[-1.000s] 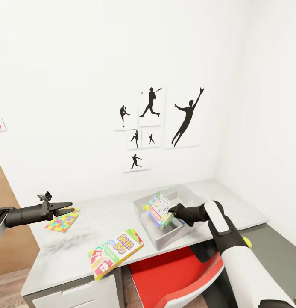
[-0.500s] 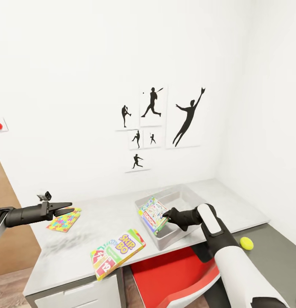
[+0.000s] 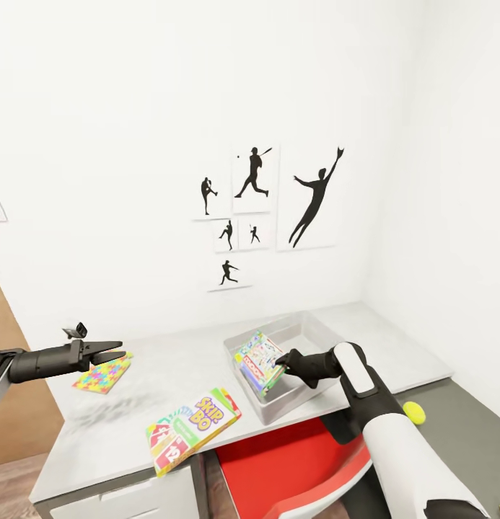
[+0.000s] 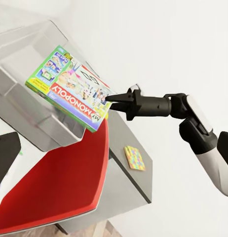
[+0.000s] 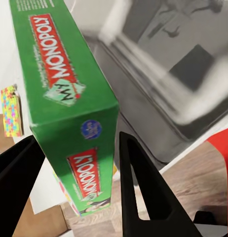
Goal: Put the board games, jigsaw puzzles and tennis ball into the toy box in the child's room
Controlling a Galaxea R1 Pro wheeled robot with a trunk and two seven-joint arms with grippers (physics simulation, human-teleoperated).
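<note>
A green Monopoly board game leans tilted inside the light grey toy box on the table. My right gripper is shut on its edge; the box sits between both fingers, as the left wrist view confirms. A Skip-Bo board game lies near the table's front edge. One jigsaw puzzle lies at the left, just below my open, empty left gripper. Another jigsaw puzzle rests on a grey surface past the right arm. The tennis ball sits on the lower dark unit.
A red chair is tucked under the table below the toy box. The dark grey side unit adjoins the table at the right. Black silhouette pictures hang on the white wall behind. A brown door stands at the left.
My right gripper lowered the Monopoly box deeper into the toy box, then held still. The view shifted slightly. The left arm has not moved.
</note>
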